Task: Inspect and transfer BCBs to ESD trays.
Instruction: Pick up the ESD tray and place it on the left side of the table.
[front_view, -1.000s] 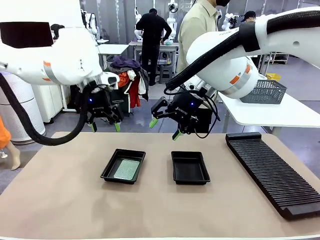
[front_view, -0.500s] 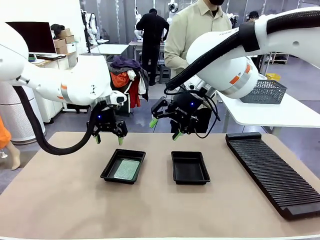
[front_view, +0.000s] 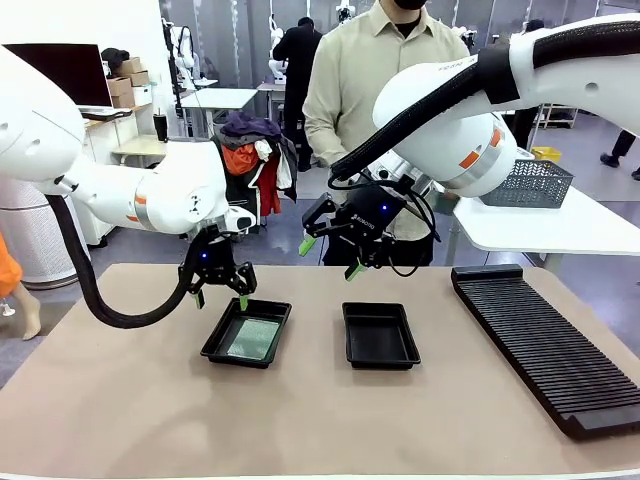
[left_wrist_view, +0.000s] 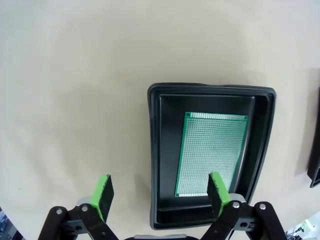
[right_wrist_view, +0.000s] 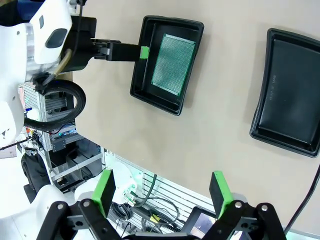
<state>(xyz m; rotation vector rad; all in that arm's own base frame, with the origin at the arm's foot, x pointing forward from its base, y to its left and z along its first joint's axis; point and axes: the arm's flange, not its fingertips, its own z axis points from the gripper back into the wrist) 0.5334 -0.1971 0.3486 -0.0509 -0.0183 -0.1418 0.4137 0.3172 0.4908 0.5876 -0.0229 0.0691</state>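
Observation:
Two black ESD trays lie mid-table. The left tray (front_view: 214, 343) holds one green BCB (front_view: 252, 339) flat on its floor; the right tray (front_view: 379, 335) has nothing in it. My left gripper (front_view: 220, 297) hangs open just above the left tray's far-left rim. In the left wrist view its fingers straddle the tray wall (left_wrist_view: 155, 165), with the board (left_wrist_view: 212, 152) under the right finger. My right gripper (front_view: 328, 257) is open, high over the far side between the trays. The right wrist view looks down on the board (right_wrist_view: 172, 65) and the empty tray (right_wrist_view: 292, 97).
A long black ribbed rack (front_view: 545, 340) lies along the table's right side. A grey mesh basket (front_view: 527, 183) sits on a white side table behind it. A person (front_view: 375, 80) stands at the far edge, behind my right gripper.
My left gripper has come down and forward to the left tray's far rim, still open. The person has stepped left to the far edge. My right arm has not moved.

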